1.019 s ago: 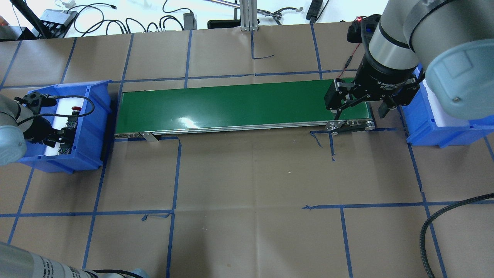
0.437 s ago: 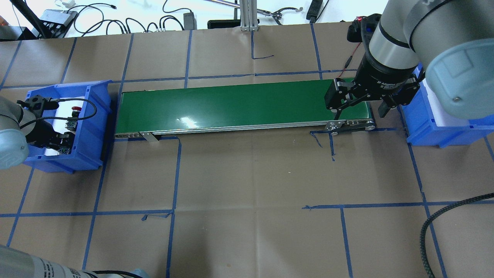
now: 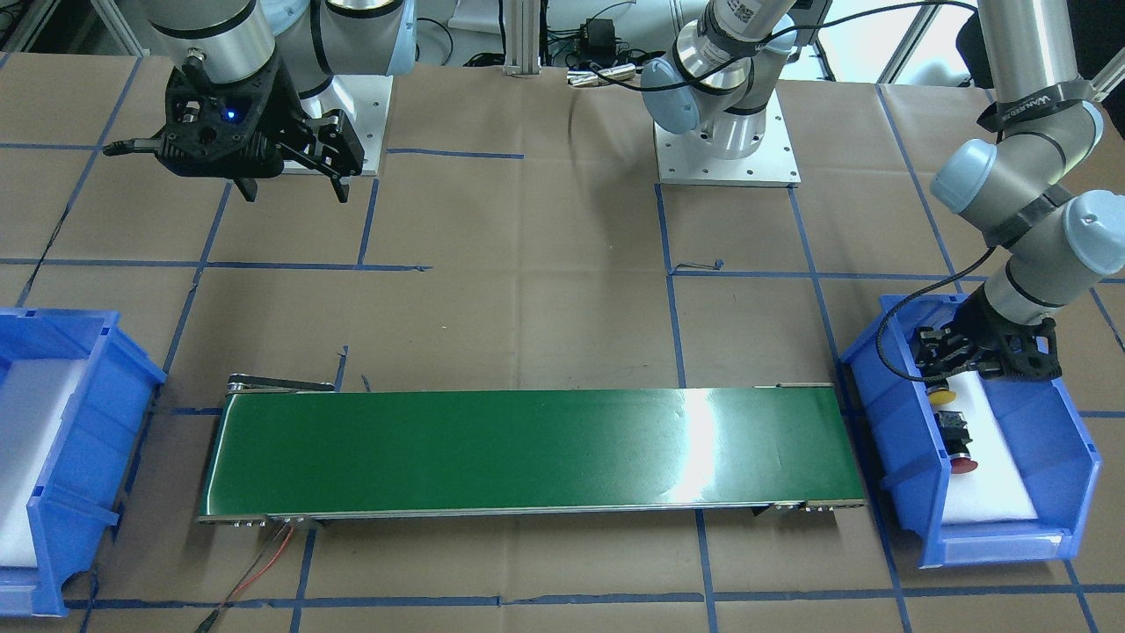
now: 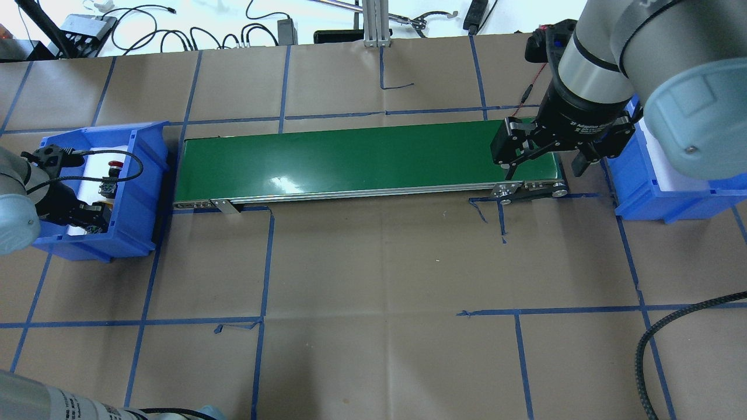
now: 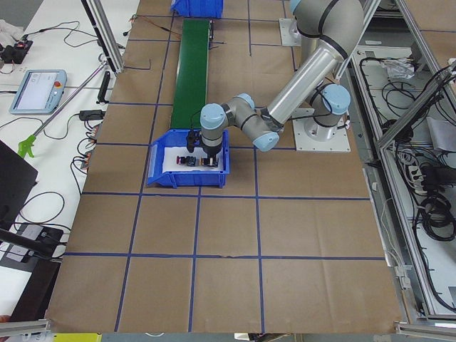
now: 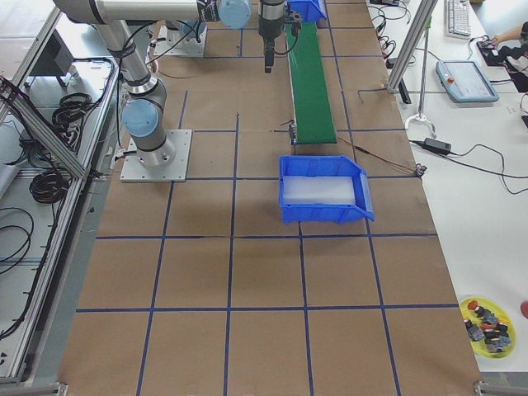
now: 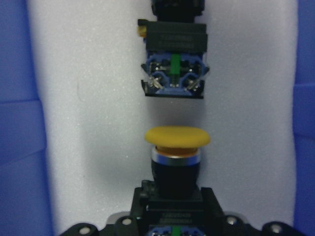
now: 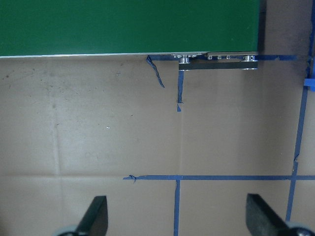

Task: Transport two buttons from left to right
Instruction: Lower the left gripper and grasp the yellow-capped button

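Brown paper and blue tape lines cover the counter [image 4: 373, 262], with a green belt [image 4: 362, 160] running across the middle. All the action is at the left bin [image 3: 881, 413].

The left pincer [image 3: 942, 374] is down inside it, lined up on the yellow button [image 7: 177, 137], which lies on white foam with its boxy body tucked right at the pincer's base. Has it clamped? Yes, the fingers have closed on the button's body.

The red button [image 3: 958, 444] lies on the same foam just beyond the yellow cap, a small gap between them. Neither button has left the bin.

At the belt's far end the right pincer [image 8: 178, 219] hangs spread wide with nothing in it, just beside the right bin [image 4: 636, 192].

Now the hazards, as I judge them:
- **Tipping:** the hold looks set far back on the body, so that heavy cap could tip the button out on the lift.
- **Knocking the red one:** any forward creep would push the cap into the red button.
- **Snagging:** the black cable [image 4: 131, 160] arches over the bin and the blue walls crowd in, so a slanted exit could snag.
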You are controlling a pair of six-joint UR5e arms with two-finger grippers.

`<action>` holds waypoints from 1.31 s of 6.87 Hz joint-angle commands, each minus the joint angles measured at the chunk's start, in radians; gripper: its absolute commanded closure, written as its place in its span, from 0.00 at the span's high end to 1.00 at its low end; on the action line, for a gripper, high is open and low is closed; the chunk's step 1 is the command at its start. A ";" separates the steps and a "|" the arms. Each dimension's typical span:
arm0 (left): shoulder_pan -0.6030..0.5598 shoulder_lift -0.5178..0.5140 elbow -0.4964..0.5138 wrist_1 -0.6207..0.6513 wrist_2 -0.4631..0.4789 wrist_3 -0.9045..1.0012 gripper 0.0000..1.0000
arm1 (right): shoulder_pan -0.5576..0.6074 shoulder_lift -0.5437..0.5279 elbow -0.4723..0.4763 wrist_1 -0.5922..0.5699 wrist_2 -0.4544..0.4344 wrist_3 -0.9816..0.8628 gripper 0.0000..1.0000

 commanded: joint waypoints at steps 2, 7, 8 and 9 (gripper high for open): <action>-0.002 0.064 0.117 -0.197 0.001 -0.001 0.00 | 0.000 0.003 0.000 -0.004 0.000 0.000 1.00; -0.147 0.094 0.412 -0.551 0.006 -0.119 0.00 | -0.002 0.003 0.001 -0.005 0.000 -0.002 1.00; -0.234 0.094 0.432 -0.552 0.007 -0.191 0.00 | -0.003 0.003 0.001 -0.007 0.001 -0.002 1.00; -0.329 0.091 0.436 -0.549 0.042 -0.281 0.00 | -0.003 0.003 0.000 -0.008 0.003 -0.002 1.00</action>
